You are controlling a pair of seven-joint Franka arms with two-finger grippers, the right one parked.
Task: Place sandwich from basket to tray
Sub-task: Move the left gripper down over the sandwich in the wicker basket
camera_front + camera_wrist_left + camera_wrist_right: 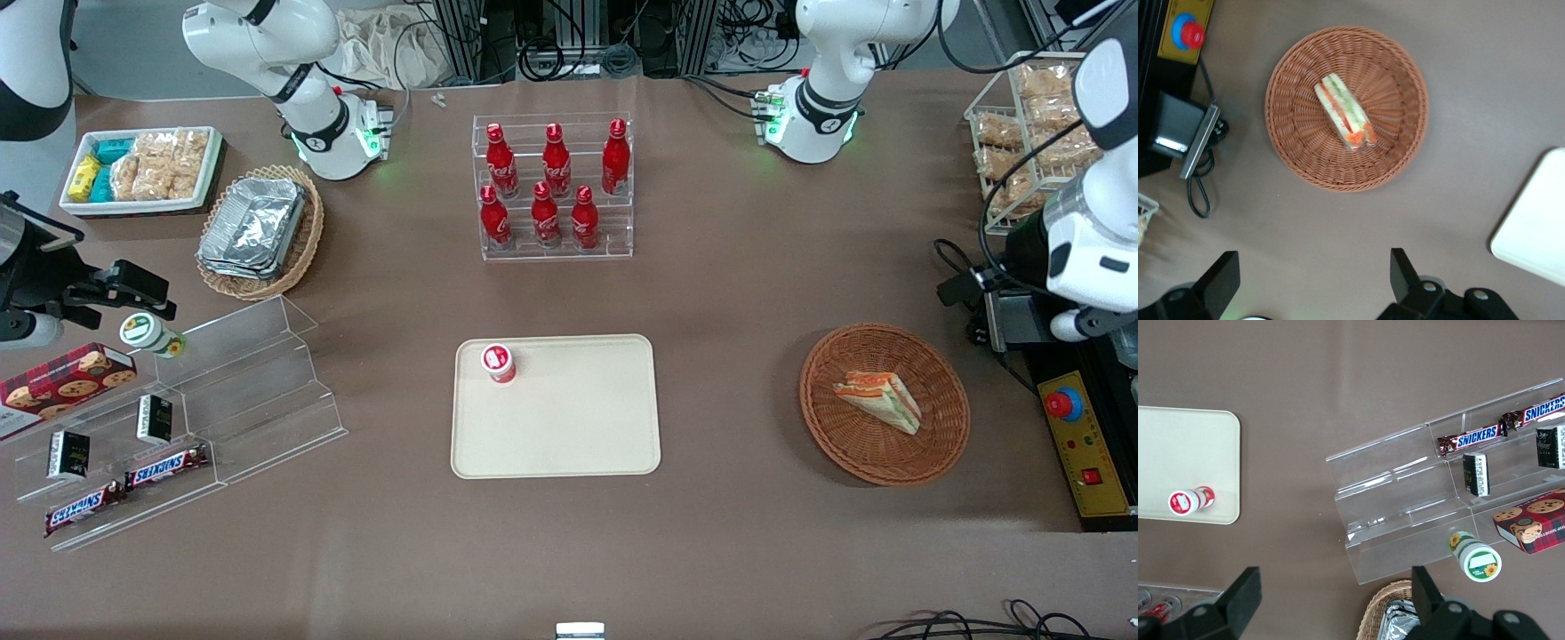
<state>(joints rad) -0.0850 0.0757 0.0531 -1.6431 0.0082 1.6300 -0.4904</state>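
- Cream-beige plastic tray (569, 436), rectangular with rounded corners, lies at lower centre of the front view; a small red-and-white lidded cup (499, 363) stands in its upper-left corner.
- Right of it, well apart, sits the round reddish-brown woven wicker basket (933, 444).
- Inside the basket lies the triangular white-bread sandwich (880, 399) (orange, red and green layers showing).
- The left arm's black two-finger gripper (1311, 280) hangs above bare table beside the basket, fingers spread wide, holding nothing.
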